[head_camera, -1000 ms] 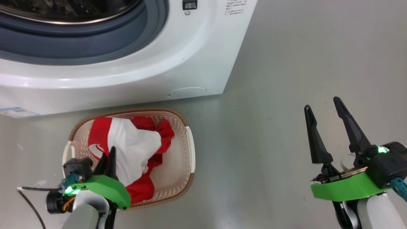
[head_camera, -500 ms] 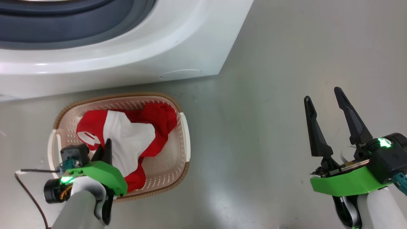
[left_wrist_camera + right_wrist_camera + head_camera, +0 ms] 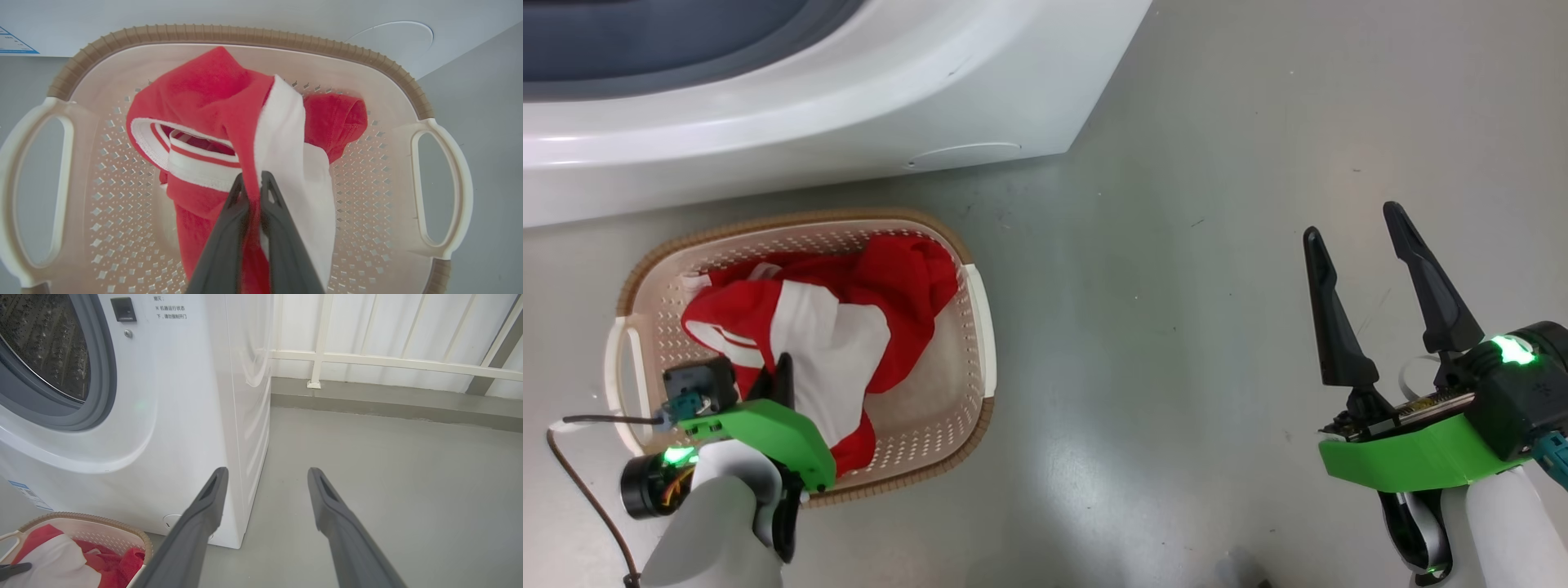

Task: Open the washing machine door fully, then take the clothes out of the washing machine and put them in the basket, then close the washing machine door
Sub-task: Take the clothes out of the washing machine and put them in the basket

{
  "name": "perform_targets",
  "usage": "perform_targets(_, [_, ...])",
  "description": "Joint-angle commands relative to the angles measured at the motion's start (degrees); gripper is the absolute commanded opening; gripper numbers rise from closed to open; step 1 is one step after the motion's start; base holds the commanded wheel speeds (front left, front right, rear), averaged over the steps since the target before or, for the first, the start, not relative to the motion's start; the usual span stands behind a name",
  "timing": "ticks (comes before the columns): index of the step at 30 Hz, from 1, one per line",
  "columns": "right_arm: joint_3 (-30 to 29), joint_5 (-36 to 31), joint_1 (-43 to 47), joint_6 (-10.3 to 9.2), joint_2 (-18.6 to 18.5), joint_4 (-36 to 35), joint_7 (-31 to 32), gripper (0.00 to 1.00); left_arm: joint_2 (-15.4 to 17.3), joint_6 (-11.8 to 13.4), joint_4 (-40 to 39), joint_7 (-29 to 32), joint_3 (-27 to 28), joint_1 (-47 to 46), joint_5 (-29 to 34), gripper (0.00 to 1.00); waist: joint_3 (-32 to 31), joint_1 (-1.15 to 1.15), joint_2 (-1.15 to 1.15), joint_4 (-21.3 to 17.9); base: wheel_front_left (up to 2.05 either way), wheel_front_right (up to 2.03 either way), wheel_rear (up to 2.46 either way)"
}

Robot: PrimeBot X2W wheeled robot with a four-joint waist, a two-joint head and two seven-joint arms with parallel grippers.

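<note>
The clothes (image 3: 907, 278) lie heaped in the basket (image 3: 792, 219), which stands on the grey floor (image 3: 1176, 245) at 8 o'clock in the head view, just below the washing machine (image 3: 849, 122) at 11 o'clock. The left gripper (image 3: 783, 367) pinches a red fold of them; the left wrist view shows its fingers (image 3: 224, 245) pressed onto the cloth. At 4 o'clock the right gripper (image 3: 1352, 220) hangs spread over bare floor. The right wrist view adds the steel drum (image 3: 45, 347), the grey gasket (image 3: 104, 384) and, at 1 o'clock, a white railing (image 3: 388, 361) along the wall.
</note>
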Motion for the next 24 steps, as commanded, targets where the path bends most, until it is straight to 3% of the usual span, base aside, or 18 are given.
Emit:
perform_targets(1, [1.13,-0.73,0.38,0.36,-0.23,-1.37,-0.36,1.0,1.19,0.09,-0.04,-0.7,1.59,0.57,0.56,0.0,-0.19,0.0,0.0,0.05,0.0,0.0,0.0])
perform_targets(9, [1.23,-1.02,0.43,0.36,-0.23,-1.23,-0.36,1.0,0.66,0.06,0.84,-0.7,2.53,0.63,1.04,0.0,-0.98,0.0,0.0,0.5,0.0,0.0,0.0])
perform_targets(10, [1.33,-0.96,0.41,0.36,-0.23,-1.17,-0.36,1.0,0.6,0.08,0.83,-0.7,2.72,0.62,1.04,0.14,-1.07,0.0,0.0,0.58,0.0,0.0,0.0])
perform_targets(11, [1.45,-0.89,0.4,0.36,-0.23,-1.1,-0.36,1.0,0.5,0.04,0.94,-0.7,2.9,0.61,0.98,0.45,-1.16,0.0,0.0,0.67,0.0,0.0,0.0])
perform_targets(12, [1.52,-0.81,0.39,0.36,-0.23,-1.01,-0.36,1.0,0.42,0.0,0.95,-0.7,3.05,0.59,0.96,0.91,-1.29,0.0,0.0,0.75,0.0,0.0,0.0])
perform_targets(13, [1.54,-0.76,0.39,0.36,-0.23,-0.92,-0.36,1.0,0.31,-0.16,1.0,-0.7,3.12,0.61,0.95,1.0,-1.46,0.0,0.0,0.87,0.0,0.0,0.0])
perform_targets(24, [1.93,0.03,0.53,0.36,-0.23,0.45,-0.36,1.0,-0.73,-3.51,-0.72,-0.7,3.68,2.71,-0.04,1.0,-5.67,0.0,0.0,2.69,0.0,0.0,0.0])
